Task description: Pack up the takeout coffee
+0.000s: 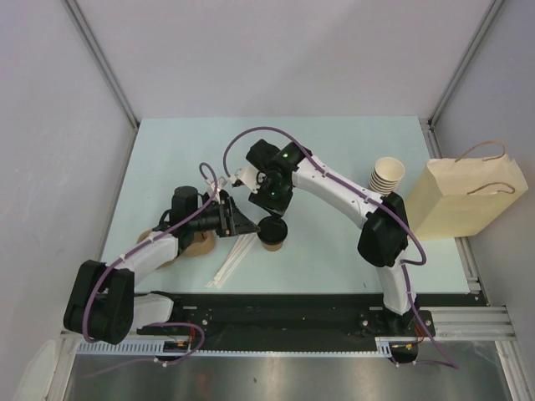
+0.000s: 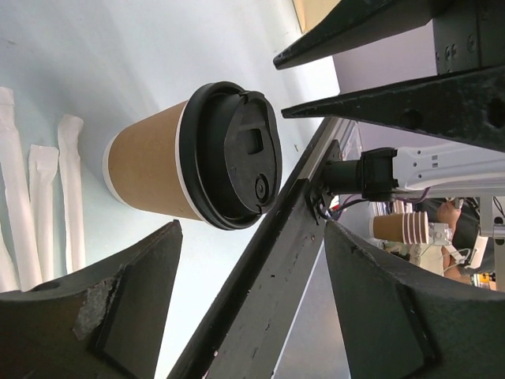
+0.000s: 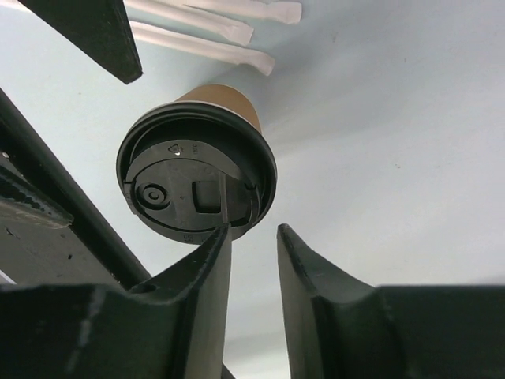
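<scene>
L gripper (image 1: pixel 247 225) has jaws spread wide, nothing between them, tips just beside the takeout coffee (image 1: pixel 272 233). R gripper (image 3: pixel 252 235) hangs close over the black lid w/ jaws a little apart, pinching nothing. Coffee stands upright on the table (image 1: pixel 351 150), near wrapped straws (image 1: pixel 232 257).

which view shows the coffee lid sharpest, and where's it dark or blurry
left wrist: takeout coffee crisp and evenly lit, left fingers dark and soft; right wrist: lid markings sharpest, right fingers nearly black; top external: coffee tiny, lid just a dark blob
</scene>
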Robot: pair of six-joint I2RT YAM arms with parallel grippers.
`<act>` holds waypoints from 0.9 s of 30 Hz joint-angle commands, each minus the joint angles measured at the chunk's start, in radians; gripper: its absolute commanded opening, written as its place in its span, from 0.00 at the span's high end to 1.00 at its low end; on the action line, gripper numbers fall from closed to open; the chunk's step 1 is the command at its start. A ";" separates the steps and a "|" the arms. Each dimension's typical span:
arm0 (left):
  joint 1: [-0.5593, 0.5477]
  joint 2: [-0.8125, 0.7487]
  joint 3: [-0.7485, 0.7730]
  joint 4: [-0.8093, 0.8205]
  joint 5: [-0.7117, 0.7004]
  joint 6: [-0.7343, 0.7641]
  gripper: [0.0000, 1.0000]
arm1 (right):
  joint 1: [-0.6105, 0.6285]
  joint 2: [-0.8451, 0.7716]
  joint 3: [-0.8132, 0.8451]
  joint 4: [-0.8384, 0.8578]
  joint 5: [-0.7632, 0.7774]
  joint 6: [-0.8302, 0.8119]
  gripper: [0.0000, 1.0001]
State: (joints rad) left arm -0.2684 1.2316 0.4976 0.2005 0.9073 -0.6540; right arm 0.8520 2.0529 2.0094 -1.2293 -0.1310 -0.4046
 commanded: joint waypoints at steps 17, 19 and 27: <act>-0.040 -0.202 0.079 -0.107 0.074 0.134 0.56 | -0.234 -0.214 0.037 0.050 -0.464 0.124 0.55; -0.057 -0.156 0.078 -0.076 0.093 0.102 0.69 | -0.267 -0.230 -0.013 0.085 -0.569 0.145 0.58; -0.123 0.002 0.111 0.094 0.116 0.010 1.00 | -0.315 -0.269 -0.316 0.238 -0.775 0.277 0.85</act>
State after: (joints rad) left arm -0.3744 1.1965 0.5541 0.1844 0.9874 -0.6060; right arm 0.5438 1.8145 1.7847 -1.0813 -0.7448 -0.2173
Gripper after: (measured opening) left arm 0.020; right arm 0.242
